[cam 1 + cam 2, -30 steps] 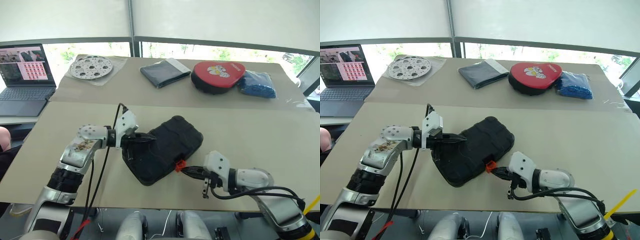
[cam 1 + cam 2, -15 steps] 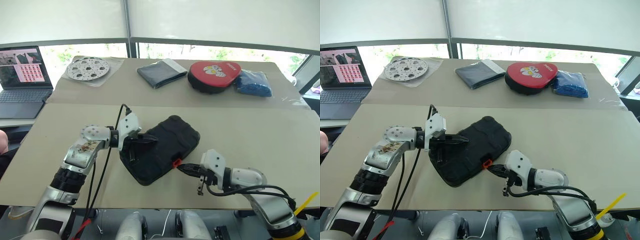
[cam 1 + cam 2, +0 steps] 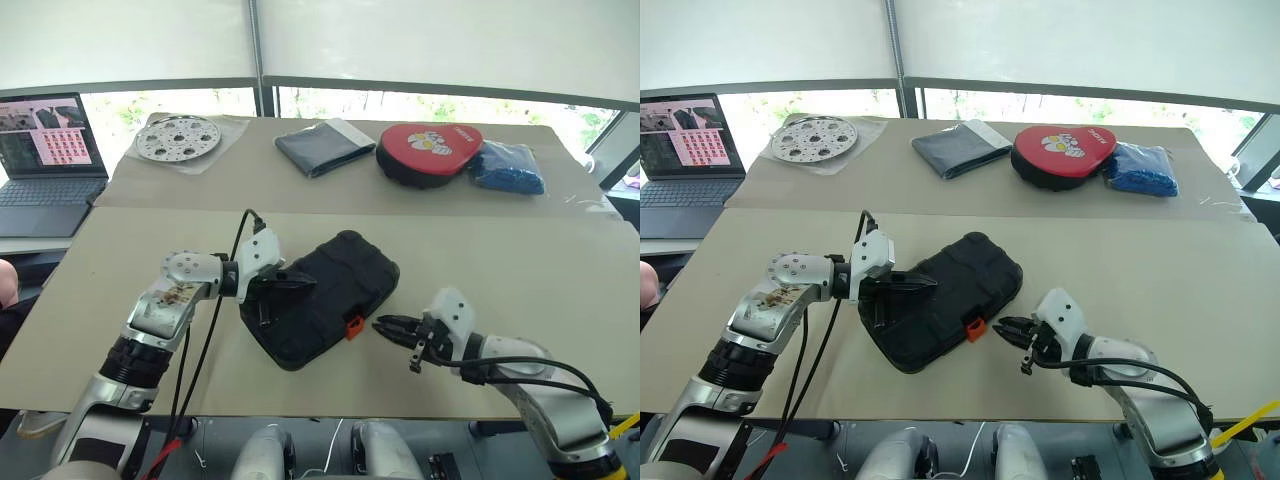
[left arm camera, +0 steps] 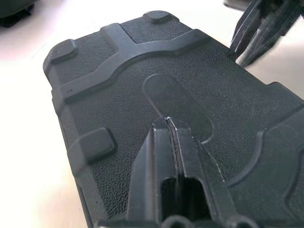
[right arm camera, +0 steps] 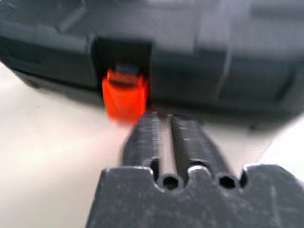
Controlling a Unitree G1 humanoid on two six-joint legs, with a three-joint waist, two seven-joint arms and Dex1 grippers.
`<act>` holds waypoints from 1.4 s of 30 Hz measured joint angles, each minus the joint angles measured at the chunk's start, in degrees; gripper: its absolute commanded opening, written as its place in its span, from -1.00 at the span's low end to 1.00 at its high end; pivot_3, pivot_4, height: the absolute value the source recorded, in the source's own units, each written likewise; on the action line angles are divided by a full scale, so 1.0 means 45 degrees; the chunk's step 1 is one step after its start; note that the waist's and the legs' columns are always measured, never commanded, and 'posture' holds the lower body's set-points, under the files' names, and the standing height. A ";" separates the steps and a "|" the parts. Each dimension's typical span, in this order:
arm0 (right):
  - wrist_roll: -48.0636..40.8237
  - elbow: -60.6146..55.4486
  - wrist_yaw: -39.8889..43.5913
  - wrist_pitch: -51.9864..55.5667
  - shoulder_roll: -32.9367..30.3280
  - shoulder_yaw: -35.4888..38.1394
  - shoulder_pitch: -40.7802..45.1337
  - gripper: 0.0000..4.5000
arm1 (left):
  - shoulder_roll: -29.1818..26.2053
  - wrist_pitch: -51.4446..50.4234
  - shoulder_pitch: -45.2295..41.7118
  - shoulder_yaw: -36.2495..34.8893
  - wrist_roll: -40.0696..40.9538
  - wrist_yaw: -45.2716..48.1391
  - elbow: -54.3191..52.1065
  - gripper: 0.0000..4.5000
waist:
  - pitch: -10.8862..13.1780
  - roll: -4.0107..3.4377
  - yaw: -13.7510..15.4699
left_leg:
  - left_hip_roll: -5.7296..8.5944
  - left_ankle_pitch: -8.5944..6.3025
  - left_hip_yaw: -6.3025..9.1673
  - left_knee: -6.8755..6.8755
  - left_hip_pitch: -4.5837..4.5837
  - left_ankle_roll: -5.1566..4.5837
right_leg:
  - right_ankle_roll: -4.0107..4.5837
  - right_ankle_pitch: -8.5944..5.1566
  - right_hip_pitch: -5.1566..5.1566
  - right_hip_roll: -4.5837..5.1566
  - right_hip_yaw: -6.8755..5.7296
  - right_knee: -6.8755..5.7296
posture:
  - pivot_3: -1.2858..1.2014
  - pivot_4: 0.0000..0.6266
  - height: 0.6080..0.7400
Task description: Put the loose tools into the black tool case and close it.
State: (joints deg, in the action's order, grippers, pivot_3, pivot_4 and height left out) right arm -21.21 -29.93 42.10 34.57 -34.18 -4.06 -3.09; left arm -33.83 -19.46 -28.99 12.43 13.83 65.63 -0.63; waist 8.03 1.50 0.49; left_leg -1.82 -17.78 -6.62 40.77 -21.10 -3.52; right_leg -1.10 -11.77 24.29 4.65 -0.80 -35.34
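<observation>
On the near half of the bench [image 3: 520,250] lies the black tool case [image 3: 325,300], closed and set at a slant, its small orange-red latch [image 3: 352,326] on the edge facing the robot's right arm. The left gripper [image 3: 305,285] rests on the textured lid near the case's left end, its fingers [image 4: 173,142] pressed together with their tips touching the shell beside a shallow oval recess. The right gripper [image 3: 385,327] hovers low over the bench just beside the latch and apart from it, pointing at the case; in the right wrist view its fingers [image 5: 164,137] lie close together, with nothing between them, the tips just short of the latch. Along the far half of the bench sit a perforated metal disc [image 3: 179,134], a dark grey folded pouch [image 3: 318,148], a red round pad [image 3: 430,150] and a blue bag [image 3: 510,167] just beside the pad. A laptop [image 3: 45,160] stands open off the bench's left end.
</observation>
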 measured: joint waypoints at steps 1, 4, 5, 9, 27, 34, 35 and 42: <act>-0.0140 -0.0119 -0.0150 0.0436 0.0062 -0.0062 -0.0057 -0.04 | -0.0005 -0.0033 -0.0007 -0.0002 0.0000 -0.0001 0.0008 -1.00 | -0.0002 -0.0003 -0.0004 | 0.0000 -0.0001 0.0000 0.0001 0.0001 -0.0002 | 0.0001 0.0000 0.0000 0.0000 0.0000 -0.0002 | 0.03 -0.52 1.00; -0.0696 -0.0434 -0.0737 0.1662 0.0570 -0.0100 -0.0051 0.44 | -0.0005 -0.0085 -0.0021 0.0001 0.0000 0.0011 0.0018 -1.00 | -0.0005 -0.0007 -0.0001 | -0.0001 -0.0011 0.0001 0.0001 0.0001 -0.0018 | 0.0002 0.0000 0.0000 0.0000 -0.0001 -0.0002 | 0.03 -0.52 1.00; -0.0845 -0.0515 -0.0927 0.1954 0.0728 -0.0101 -0.0001 0.58 | -0.0007 -0.0090 -0.0023 0.0001 0.0000 0.0032 0.0019 -1.00 | -0.0006 -0.0008 0.0002 | -0.0001 -0.0011 0.0002 0.0000 0.0000 -0.0019 | 0.0002 0.0000 0.0000 0.0001 -0.0002 -0.0001 | 0.03 -0.52 1.00; -0.0957 -0.0780 -0.1505 0.2449 0.0973 -0.0253 0.0177 0.95 | -0.0019 -0.0099 -0.0046 0.0016 0.0000 0.0090 0.0024 -1.00 | -0.0008 -0.0010 0.0008 | 0.0000 -0.0013 0.0002 0.0000 -0.0001 -0.0021 | 0.0001 0.0000 0.0000 0.0001 -0.0003 0.0003 | 0.03 -0.52 1.00; -0.0749 -0.0830 -0.2770 0.2633 0.1769 -0.1097 0.0558 -0.24 | -0.0176 -0.0142 -0.0042 -0.0026 0.0005 0.0202 0.0011 -1.00 | -0.0010 -0.0010 -0.0097 | -0.0004 -0.0012 0.0003 -0.0002 -0.0001 -0.0020 | 0.0001 0.0000 0.0003 -0.0006 -0.0005 0.0000 | 0.03 -0.52 1.00; -0.0657 -0.0955 -0.2701 0.2440 0.1732 -0.1213 0.0502 -0.45 | -0.0190 -0.0156 -0.0030 -0.0034 0.0004 0.0180 0.0019 -1.00 | -0.0014 -0.0003 -0.0100 | -0.0005 -0.0012 0.0004 -0.0002 -0.0001 -0.0020 | 0.0003 0.0000 0.0003 -0.0006 -0.0005 0.0000 | 0.03 -0.52 1.00; -0.0657 -0.0987 -0.2679 0.2382 0.1698 -0.1210 0.0453 -0.45 | -0.0190 -0.0155 -0.0029 -0.0031 0.0004 0.0181 0.0016 -1.00 | -0.0014 -0.0004 -0.0099 | -0.0005 -0.0012 0.0004 -0.0002 -0.0002 -0.0020 | 0.0003 0.0000 0.0003 -0.0006 -0.0004 0.0001 | 0.03 -0.52 1.00; -0.0694 -0.1078 -0.2147 0.1593 0.1372 -0.0887 0.0001 -0.45 | -0.0188 -0.0114 -0.0035 -0.0019 0.0004 0.0169 0.0064 -1.00 | -0.0013 -0.0004 -0.0071 | -0.0003 -0.0014 0.0003 -0.0002 -0.0008 -0.0023 | 0.0002 0.0000 0.0006 -0.0004 -0.0004 0.0008 | 0.03 -0.52 1.00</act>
State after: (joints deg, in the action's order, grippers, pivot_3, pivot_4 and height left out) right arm -24.33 -34.79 32.44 41.74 -28.01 -8.04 -3.08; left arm -34.68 -19.97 -29.15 12.35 13.85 66.39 -0.34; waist 7.97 1.48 0.17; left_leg -1.83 -17.84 -6.60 40.76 -21.14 -3.62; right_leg -1.09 -11.77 24.32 4.64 -0.82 -35.31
